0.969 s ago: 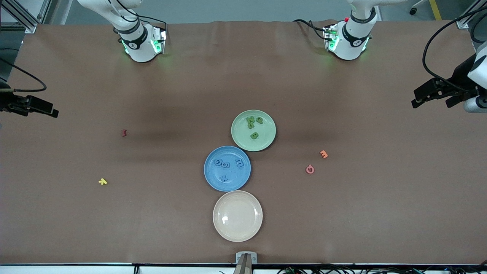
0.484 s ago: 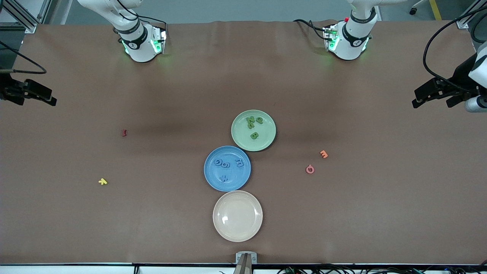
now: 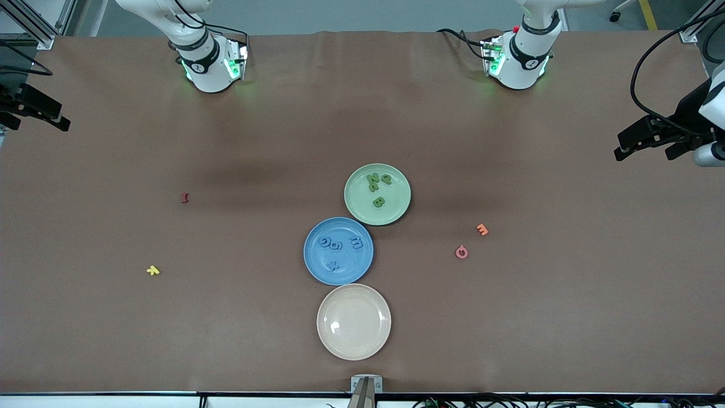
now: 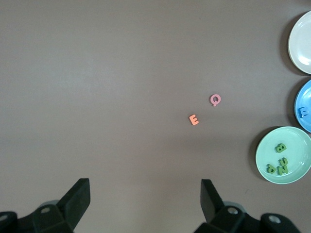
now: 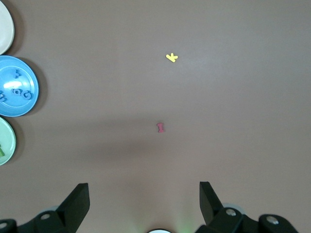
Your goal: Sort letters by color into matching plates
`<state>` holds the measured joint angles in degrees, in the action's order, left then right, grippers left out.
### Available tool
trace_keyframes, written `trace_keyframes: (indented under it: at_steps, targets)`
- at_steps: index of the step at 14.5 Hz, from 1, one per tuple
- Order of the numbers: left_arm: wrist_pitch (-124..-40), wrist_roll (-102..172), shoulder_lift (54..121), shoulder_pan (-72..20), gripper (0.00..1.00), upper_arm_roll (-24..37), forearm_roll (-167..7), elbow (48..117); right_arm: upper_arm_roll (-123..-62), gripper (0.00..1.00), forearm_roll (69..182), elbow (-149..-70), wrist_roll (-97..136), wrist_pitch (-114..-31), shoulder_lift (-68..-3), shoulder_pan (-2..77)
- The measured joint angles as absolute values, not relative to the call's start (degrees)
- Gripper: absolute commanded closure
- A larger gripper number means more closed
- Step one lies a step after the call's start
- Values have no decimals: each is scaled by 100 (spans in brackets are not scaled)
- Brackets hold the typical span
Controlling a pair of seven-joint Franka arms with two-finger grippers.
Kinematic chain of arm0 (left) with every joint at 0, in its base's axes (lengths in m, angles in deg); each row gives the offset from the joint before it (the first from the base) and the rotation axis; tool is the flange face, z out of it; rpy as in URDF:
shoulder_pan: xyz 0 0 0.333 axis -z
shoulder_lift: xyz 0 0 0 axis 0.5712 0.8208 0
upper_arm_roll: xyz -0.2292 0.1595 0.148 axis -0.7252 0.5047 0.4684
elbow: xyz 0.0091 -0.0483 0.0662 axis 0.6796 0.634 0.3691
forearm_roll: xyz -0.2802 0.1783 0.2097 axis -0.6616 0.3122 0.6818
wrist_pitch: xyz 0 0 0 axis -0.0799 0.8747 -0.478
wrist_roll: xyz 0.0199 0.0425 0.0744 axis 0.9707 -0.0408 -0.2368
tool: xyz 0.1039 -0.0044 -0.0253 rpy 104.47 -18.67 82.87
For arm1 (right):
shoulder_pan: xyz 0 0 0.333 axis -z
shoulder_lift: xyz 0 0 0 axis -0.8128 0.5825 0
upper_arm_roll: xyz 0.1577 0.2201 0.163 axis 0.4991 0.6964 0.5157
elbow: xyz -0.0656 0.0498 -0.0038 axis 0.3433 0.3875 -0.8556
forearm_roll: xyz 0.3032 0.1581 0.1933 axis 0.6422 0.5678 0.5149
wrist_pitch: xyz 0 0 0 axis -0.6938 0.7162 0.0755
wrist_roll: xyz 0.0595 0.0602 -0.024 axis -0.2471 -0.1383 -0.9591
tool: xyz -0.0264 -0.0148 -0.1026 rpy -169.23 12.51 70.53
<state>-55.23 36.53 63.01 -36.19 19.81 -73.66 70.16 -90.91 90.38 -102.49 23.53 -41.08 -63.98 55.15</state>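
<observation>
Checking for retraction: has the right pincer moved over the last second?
Yes. The right pincer has climbed the front view's edge toward the bases, away from the red letter.

The right claw (image 3: pixel 37 110) has drawn back toward its base; nothing else moved.

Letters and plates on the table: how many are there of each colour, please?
Green letters, in the green plate: 4
Blue letters, in the blue plate: 4
Red letter: 1
Yellow letter: 1
Orange letter: 1
Pink letter: 1
Cream plate: 1
Total: 12 letters, 3 plates, 15 things
</observation>
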Motion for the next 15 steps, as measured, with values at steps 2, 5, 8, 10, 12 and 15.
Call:
trace_keyframes:
  at_steps: [2,5,8,10,12,15]
  targets:
    - [-5523,3653,6301,-3620,0,1981,-7366,7003,-9074,0,9038,-10331,2353,-4150,-6397,5515]
    - [-5523,3653,6301,-3621,0,1981,-7366,7001,-9066,0,9038,-10339,2351,-4142,-6398,5515]
    - [-5523,3653,6301,-3621,0,1981,-7366,6999,-9069,0,9036,-10340,2291,-4119,-6398,5516]
    - [-5523,3654,6301,-3621,0,1981,-7366,6998,-9072,0,9026,-10340,2185,-4126,-6398,5522]
    - [-5523,3655,6301,-3621,0,1981,-7366,6998,-9075,0,8990,-10340,2070,-4129,-6398,5524]
    - [-5523,3655,6301,-3621,0,1981,-7366,6998,-9075,0,8912,-10340,2009,-4137,-6398,5524]
